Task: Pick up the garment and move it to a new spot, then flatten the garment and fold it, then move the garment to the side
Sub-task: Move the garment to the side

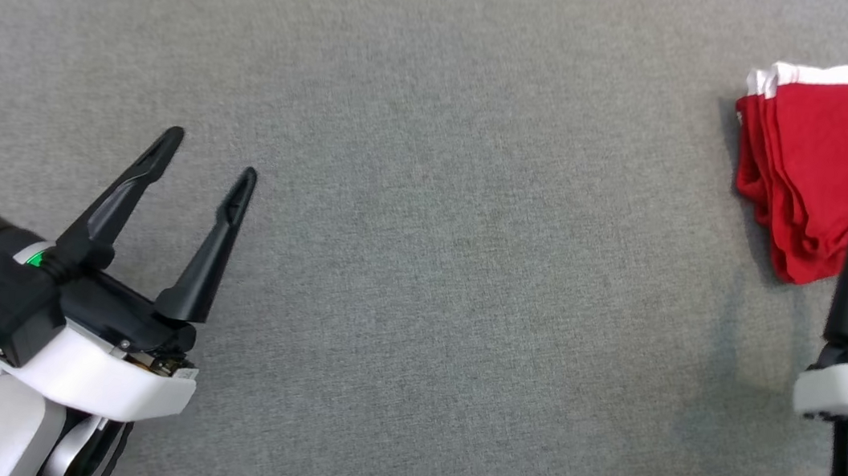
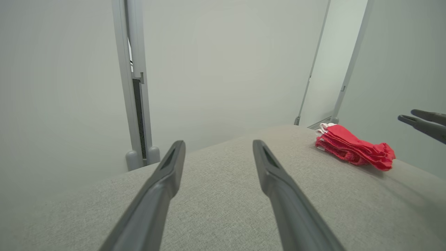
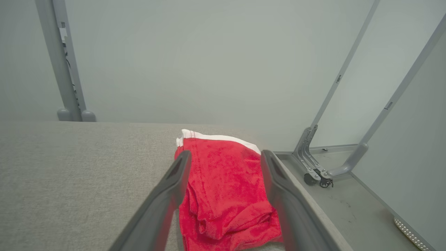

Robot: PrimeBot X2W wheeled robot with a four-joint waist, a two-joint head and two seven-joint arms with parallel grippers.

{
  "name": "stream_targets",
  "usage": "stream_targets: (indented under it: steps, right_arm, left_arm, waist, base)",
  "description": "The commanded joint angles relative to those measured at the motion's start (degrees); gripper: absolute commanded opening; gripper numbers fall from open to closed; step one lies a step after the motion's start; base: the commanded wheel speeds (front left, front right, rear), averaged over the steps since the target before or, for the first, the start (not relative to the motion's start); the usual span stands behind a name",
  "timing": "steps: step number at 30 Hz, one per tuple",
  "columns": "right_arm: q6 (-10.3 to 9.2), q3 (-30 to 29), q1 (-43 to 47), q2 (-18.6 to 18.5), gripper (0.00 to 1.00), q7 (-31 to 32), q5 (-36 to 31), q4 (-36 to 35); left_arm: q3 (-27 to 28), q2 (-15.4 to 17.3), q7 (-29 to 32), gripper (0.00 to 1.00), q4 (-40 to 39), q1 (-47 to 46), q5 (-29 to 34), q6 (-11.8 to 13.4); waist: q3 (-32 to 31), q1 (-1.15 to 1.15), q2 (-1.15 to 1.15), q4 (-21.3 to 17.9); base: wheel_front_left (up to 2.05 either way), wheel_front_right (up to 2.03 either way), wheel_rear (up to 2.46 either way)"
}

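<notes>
Bright, even, diffuse light, faint soft shadow on the grey bench (image 1: 418, 286) beside the red garment (image 1: 829, 166), wrist views bowed at edges.

- The grey table (image 1: 468, 276) lies open from the left tool (image 1: 211, 154) across to the folded red garment (image 1: 829, 166), which are well apart.
- The garment sits near the table's right edge, with the right tool (image 3: 225, 155) hovering spread-fingered by its near end.
- A wall post (image 2: 134, 87) stands past the far edge, and a metal frame foot (image 3: 315, 170) stands past the right edge.
</notes>
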Motion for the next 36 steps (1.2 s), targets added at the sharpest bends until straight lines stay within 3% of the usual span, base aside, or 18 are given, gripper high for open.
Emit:
stream_targets:
  steps: [1, 11, 19, 23, 29, 36]
  right_arm:
    - [-0.12, 0.5, 0.6, -0.1, 1.0, -0.4, 1.0, -0.2]
    - [-0.12, 9.8, 7.1, 0.0, 1.0, -2.2, 7.9, -1.4]
    - [-0.12, 12.0, 9.7, 0.0, 1.0, -1.4, 9.2, -1.0]
    - [-0.12, 12.3, 11.5, 0.0, 1.0, -0.6, 9.5, -0.4]
    - [-0.12, 13.1, 15.2, 0.0, 1.0, 0.9, 9.0, -0.1]
    - [-0.11, 12.8, 19.5, 0.0, 1.0, 2.8, 9.0, -1.5]
  left_arm:
    - [0.4, 0.0, -0.3, 1.0, 0.4, 0.6, -0.4, 0.2]
    - [6.7, -3.4, -0.8, 1.0, 6.3, 5.5, -3.5, 3.5]
    - [13.0, -6.6, -0.8, 1.0, 10.3, 9.5, -3.4, 5.4]
    - [14.6, -7.4, -0.8, 1.0, 11.9, 12.2, -2.5, 4.9]
    - [12.7, -7.9, -0.8, 1.0, 13.4, 16.6, -0.3, 3.8]
    - [10.5, -8.0, 0.0, 1.0, 14.2, 20.1, 0.9, 4.6]
  waist:
    - [-2.1, 0.0, 0.0, 1.0]
    - [-8.6, 0.0, 0.0, 9.0]
    - [-13.5, 0.0, 0.0, 13.7]
    - [-16.2, 0.0, 0.0, 14.5]
    - [-20.8, 0.0, 0.0, 14.1]
    - [-24.8, 0.0, 0.0, 13.6]
  base:
    - [0.0, 0.0, 0.0]
    - [0.0, 0.0, 0.0]
    - [0.0, 0.0, 0.0]
    - [0.0, 0.0, 0.0]
    - [0.0, 0.0, 0.0]
    - [0.0, 0.0, 0.0]
